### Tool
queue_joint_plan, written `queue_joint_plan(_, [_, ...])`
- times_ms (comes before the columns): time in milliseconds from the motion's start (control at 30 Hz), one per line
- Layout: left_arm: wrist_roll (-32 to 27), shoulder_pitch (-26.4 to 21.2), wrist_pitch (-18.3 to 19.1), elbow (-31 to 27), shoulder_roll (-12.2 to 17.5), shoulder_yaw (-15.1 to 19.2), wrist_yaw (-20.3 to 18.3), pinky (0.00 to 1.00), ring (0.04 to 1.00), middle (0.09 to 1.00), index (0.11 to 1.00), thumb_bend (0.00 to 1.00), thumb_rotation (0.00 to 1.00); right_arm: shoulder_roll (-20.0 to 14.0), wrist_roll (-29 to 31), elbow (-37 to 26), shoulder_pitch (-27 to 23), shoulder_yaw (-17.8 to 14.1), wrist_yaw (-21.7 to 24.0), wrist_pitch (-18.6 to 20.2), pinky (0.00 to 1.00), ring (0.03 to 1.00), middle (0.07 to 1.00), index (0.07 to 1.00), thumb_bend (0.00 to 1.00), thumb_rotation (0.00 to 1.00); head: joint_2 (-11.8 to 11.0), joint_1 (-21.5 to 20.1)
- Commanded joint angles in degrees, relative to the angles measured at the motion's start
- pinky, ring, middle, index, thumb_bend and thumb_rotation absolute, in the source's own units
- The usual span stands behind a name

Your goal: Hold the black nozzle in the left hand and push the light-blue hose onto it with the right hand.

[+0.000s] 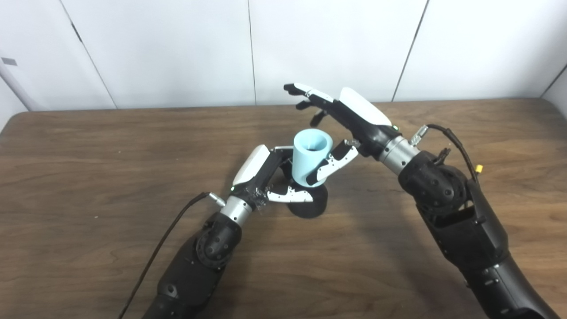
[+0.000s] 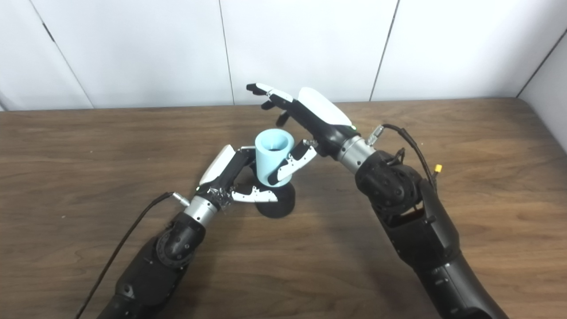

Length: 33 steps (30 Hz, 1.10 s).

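Observation:
The light-blue hose (image 1: 310, 160), a short wide tube with its open end up, stands on the black nozzle (image 1: 311, 207) on the wooden table. My left hand (image 1: 265, 176) is closed around the nozzle just under the hose, thumb across the front and fingers behind. My right hand (image 1: 351, 118) is open to the right of and behind the hose. Its fingers stretch out past the hose's top without touching it, and its thumb lies against the hose's right side. The same scene shows in the right eye view, with the hose (image 2: 272, 158) between both hands.
The brown wooden table (image 1: 110, 155) runs back to a white panelled wall (image 1: 177, 48). A black cable (image 1: 164, 241) trails from my left wrist and another (image 1: 456, 146) loops from my right forearm.

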Motion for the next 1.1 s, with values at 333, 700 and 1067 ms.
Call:
queue_joint_plan(333, [1.74, 4.55, 1.69, 5.03, 0.94, -1.13, -0.38, 0.44, 0.426, 0.463, 0.531, 0.50, 0.00, -4.16, 2.76, -3.76, -2.84, -1.07, 5.17, -0.72, 0.71, 0.964, 1.000, 1.000, 0.97, 0.18, 0.39, -0.01])
queue_joint_plan(700, [1.20, 4.24, 2.19, 5.61, 1.29, -0.93, -0.83, 0.44, 0.427, 0.465, 0.535, 0.50, 0.00, -12.87, 6.22, -10.86, -3.48, 1.10, 18.75, 1.76, 0.85, 1.000, 1.000, 1.000, 1.00, 0.24, 0.21, -0.20])
queue_joint_plan(1067, [1.42, 4.10, 1.57, 6.10, 1.37, -1.11, -0.24, 0.45, 0.429, 0.463, 0.527, 0.50, 0.00, -14.10, 1.54, -13.32, -1.25, 2.42, 18.87, -3.82, 0.94, 1.000, 1.000, 1.000, 0.97, 0.39, 0.20, 0.04])
